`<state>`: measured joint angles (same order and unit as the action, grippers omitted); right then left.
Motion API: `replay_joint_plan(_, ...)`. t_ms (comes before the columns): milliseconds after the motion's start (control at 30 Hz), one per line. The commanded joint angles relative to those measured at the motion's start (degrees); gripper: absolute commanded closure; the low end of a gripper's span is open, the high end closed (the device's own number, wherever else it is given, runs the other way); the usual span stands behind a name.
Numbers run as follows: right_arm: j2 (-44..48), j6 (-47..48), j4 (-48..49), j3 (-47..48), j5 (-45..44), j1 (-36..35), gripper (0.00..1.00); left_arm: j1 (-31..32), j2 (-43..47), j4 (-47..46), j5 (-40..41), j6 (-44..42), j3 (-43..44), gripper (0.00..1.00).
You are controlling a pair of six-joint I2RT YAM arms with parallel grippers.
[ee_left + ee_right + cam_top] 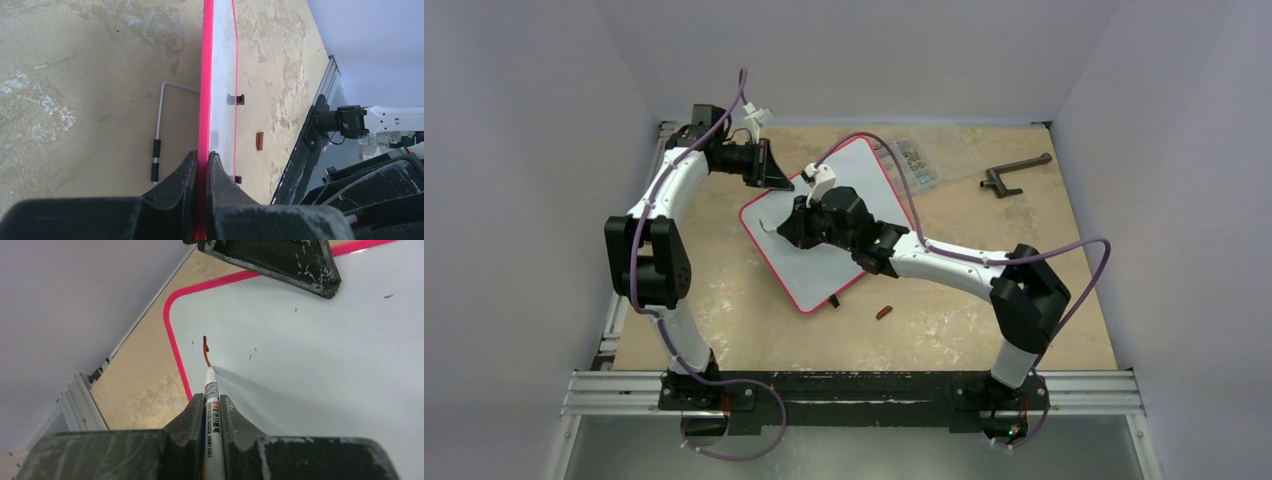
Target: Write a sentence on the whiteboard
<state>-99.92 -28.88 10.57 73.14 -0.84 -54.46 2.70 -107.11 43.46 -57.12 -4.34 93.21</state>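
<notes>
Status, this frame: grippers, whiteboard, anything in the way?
Left gripper shut on whiteboard rim. Right gripper shut on marker, tip on board, one short stroke written. Nothing blocking the tip.

Tan table (pixel 774 330) under raised whiteboard (pixel 816 275) carries clear box (pixel 919 160), dark handle (pixel 1014 172), small brown piece (pixel 884 312)

The whiteboard (pixel 824 270) is held tilted above the bench (pixel 964 320).
The left claw (pixel 204 155) grips its far edge; the right claw (pixel 211 397) sets the marker (pixel 211 382) on its left part; parts box (pixel 919 160) and crank (pixel 1014 172) behind-right, cap (pixel 884 312) in front.
</notes>
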Motion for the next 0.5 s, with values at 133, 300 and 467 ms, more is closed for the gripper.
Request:
replay_joint_plan(133,2.3,-0.5,-0.6,-2.7,-1.4,-0.4,1.0,1.6,2.2,1.9,5.5,-3.8,1.1,1.0)
replay_joint_plan(300,1.5,-0.3,-1.5,-0.9,-1.5,-0.5,1.0,1.7,2.3,2.1,5.8,-3.8,1.1,1.0)
replay_joint_plan(467,0.6,0.3,-2.4,2.5,-1.6,-0.5,1.0,1.8,2.3,2.2,6.0,-3.9,0.9,1.0)
